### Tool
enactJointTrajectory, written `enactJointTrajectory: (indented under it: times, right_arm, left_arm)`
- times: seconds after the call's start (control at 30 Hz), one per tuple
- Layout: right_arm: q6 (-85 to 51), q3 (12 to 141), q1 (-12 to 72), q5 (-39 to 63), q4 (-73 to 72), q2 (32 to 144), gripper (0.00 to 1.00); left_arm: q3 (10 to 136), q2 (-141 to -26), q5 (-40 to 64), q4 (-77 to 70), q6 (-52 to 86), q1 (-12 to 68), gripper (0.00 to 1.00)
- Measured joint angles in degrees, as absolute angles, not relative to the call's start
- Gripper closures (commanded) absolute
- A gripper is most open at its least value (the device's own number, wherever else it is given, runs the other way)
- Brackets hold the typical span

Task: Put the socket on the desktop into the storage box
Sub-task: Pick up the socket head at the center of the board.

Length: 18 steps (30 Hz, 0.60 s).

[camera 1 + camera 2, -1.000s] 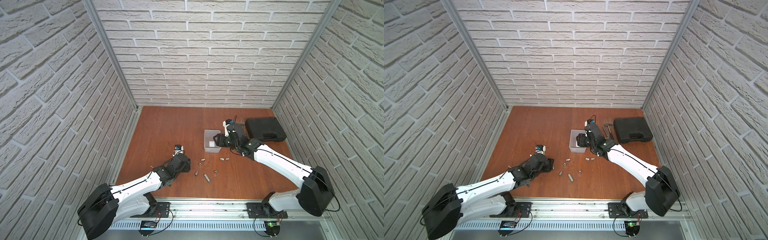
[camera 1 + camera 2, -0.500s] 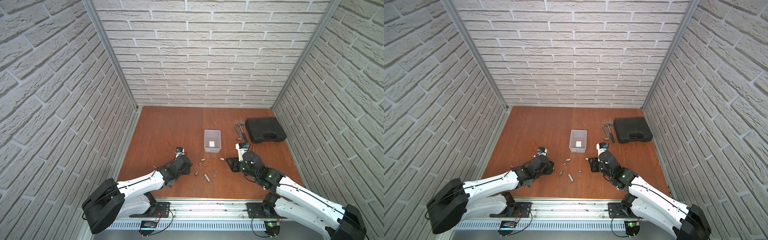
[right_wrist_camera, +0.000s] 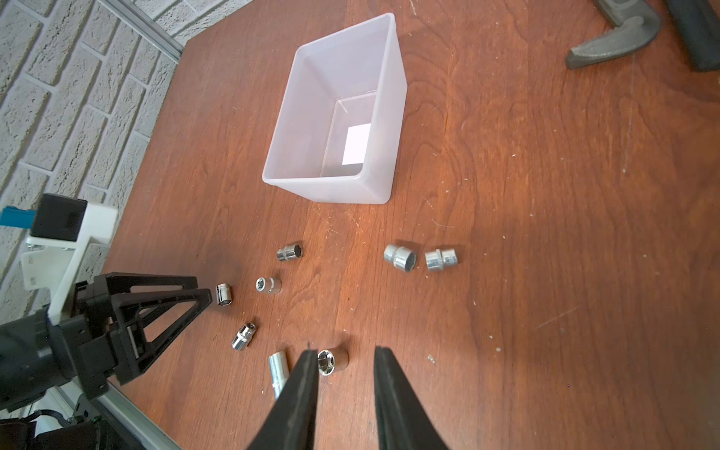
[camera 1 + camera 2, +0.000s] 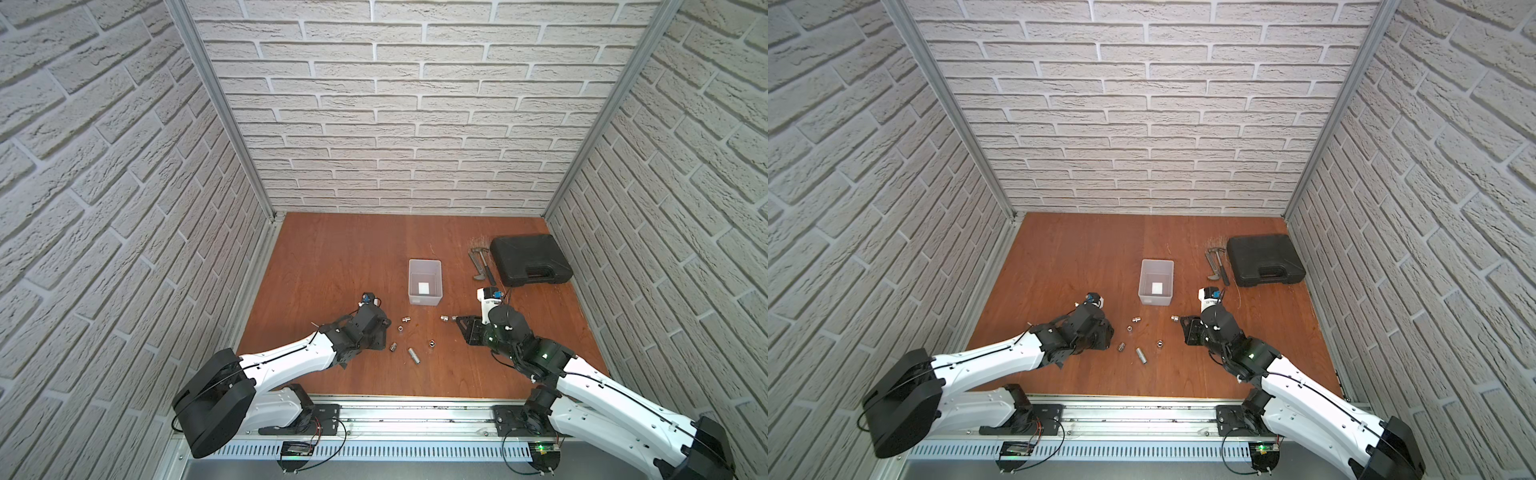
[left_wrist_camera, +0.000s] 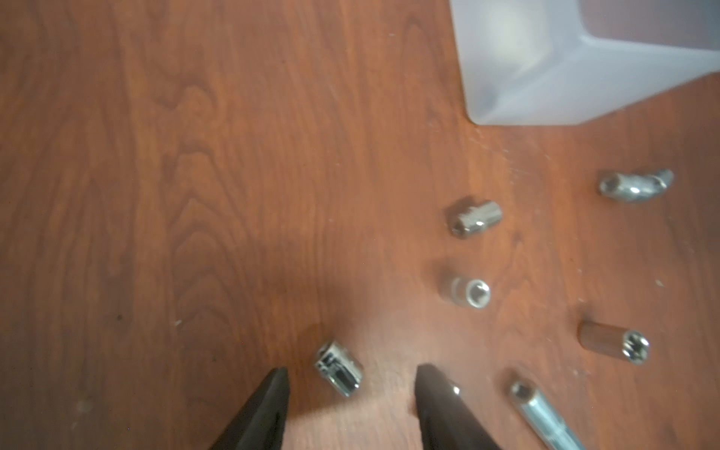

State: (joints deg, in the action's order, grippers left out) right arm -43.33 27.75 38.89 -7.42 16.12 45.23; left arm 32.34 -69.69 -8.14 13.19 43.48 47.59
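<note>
Several small chrome sockets lie loose on the reddish-brown desktop point(image 4: 353, 257) in front of the pale storage box point(image 4: 424, 300), which holds only its white square mark. My left gripper point(image 5: 352, 372) is open and low, with one short socket point(image 5: 339, 368) lying on the wood just ahead of its tips, not gripped. My right gripper point(image 3: 346, 352) is open with a narrow gap and holds nothing. A hex socket point(image 3: 332, 360) lies on the desktop below it, beside one finger. In a top view the right gripper point(image 4: 459, 326) hovers near a pair of sockets point(image 4: 444, 318).
A black plastic case point(image 4: 528, 259) sits at the back right with a hammer point(image 4: 480, 266) beside it. A long socket point(image 4: 413, 355) and other sockets point(image 4: 400, 329) lie between the arms. Brick-pattern walls close in three sides; a metal rail point(image 4: 395, 415) runs along the front.
My right arm has drawn back from over the storage box to the near right, beside the sockets, and its jaws have narrowed. The left gripper has edged closer to the short socket.
</note>
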Motion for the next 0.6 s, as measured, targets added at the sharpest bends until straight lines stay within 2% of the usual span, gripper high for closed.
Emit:
enactJointTrajectory:
  times: [0.33,0.6]
  right_arm:
    - [-43.4,28.2,38.9,-8.8,17.9,44.7,0.69]
    - [-43.4,28.4,38.9,-9.2,18.8,44.5,0.69]
  left_arm:
    - [34.5,-72.0,0.4,20.3,39.2,41.5,0.44]
    - [35.8,-76.4,1.6,21.6,41.0,41.8,0.46]
